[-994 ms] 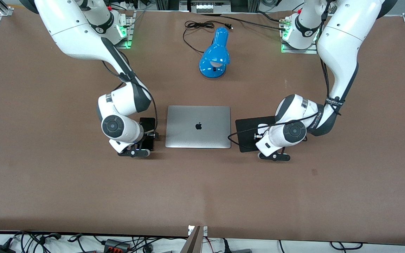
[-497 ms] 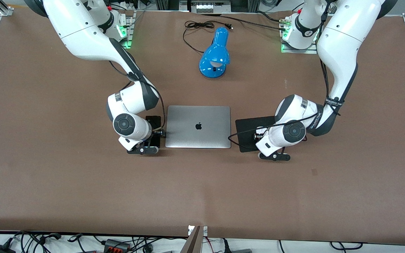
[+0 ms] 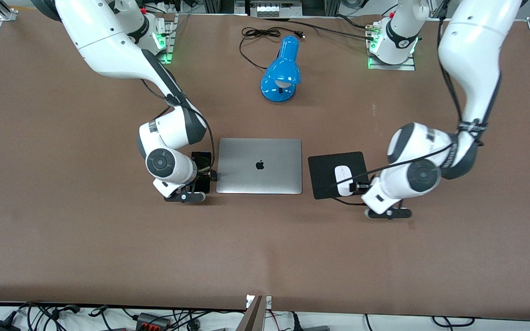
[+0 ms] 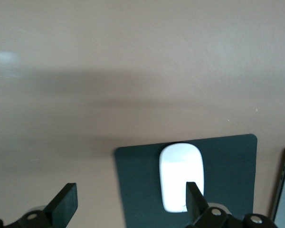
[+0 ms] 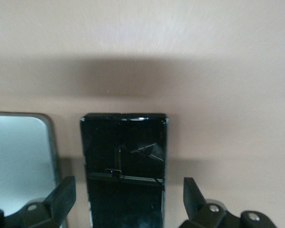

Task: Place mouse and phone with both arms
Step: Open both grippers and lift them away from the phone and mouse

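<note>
Left pincer (image 3: 370, 198) has withdrawn, released, from the oval mouse (image 3: 343, 174); right pincer (image 3: 199, 181) spread astride the glossy phone (image 5: 125, 164).

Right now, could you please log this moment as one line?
mouse on mat | phone beside laptop | left gripper open | right gripper open

Matt brown worktop (image 3: 62, 230), smooth and flat. Brushed silver metal laptop (image 3: 259, 166) with satin sheen. Glossy black glass face on phone (image 5: 124, 161), mirror-like, showing reflections. Smooth white glossy plastic mouse (image 4: 181, 175) on matt black mat (image 4: 228, 166). Shiny blue plastic lamp (image 3: 281, 69). Glossy white arm shells; matt black plastic fingers on left claw (image 4: 130, 209) and right claw (image 5: 128, 202).
</note>
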You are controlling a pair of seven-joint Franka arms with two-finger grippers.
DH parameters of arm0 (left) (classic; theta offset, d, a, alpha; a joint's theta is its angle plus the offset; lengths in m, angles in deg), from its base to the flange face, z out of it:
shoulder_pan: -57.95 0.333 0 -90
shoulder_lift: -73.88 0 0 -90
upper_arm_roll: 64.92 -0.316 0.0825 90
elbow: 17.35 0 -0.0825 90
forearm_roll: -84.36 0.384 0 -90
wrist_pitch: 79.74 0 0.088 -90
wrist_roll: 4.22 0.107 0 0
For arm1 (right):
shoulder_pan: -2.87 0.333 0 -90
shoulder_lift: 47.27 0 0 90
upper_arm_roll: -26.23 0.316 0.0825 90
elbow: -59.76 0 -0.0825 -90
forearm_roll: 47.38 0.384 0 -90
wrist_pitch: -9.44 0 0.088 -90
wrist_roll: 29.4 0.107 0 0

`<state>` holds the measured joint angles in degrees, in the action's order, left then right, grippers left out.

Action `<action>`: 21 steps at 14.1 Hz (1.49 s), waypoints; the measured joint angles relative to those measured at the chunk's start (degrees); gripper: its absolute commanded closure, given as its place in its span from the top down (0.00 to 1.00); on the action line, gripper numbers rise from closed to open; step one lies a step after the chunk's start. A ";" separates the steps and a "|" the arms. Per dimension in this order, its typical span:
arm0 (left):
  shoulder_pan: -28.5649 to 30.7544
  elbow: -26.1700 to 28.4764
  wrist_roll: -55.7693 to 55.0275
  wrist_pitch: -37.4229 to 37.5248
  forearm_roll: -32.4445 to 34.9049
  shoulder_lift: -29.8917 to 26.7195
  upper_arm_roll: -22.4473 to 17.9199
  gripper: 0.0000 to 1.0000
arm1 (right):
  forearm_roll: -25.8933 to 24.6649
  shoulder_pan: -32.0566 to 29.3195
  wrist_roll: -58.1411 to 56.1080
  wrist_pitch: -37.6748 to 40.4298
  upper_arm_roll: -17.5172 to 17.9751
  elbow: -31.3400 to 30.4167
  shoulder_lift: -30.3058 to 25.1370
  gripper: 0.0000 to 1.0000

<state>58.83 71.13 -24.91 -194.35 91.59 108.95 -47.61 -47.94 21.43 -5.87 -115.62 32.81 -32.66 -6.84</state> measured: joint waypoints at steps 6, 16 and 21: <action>7.35 -9.63 5.52 19.10 -0.09 -12.23 0.15 1.00 | -0.07 -6.57 -4.01 15.20 -0.68 6.41 -13.54 1.00; 9.04 -15.10 9.97 28.80 -1.59 -16.61 0.92 1.00 | -0.23 -18.57 -13.94 29.53 -5.07 19.36 -19.63 1.00; 4.10 -6.29 10.92 24.61 -1.83 -23.58 -4.75 1.00 | -0.19 -20.78 -23.39 31.30 -7.86 19.25 -24.11 1.00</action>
<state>62.93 64.84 -13.98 -169.74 89.76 85.37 -52.36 -48.13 0.65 -29.27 -84.32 24.95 -13.41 -30.94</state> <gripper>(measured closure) 0.000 0.000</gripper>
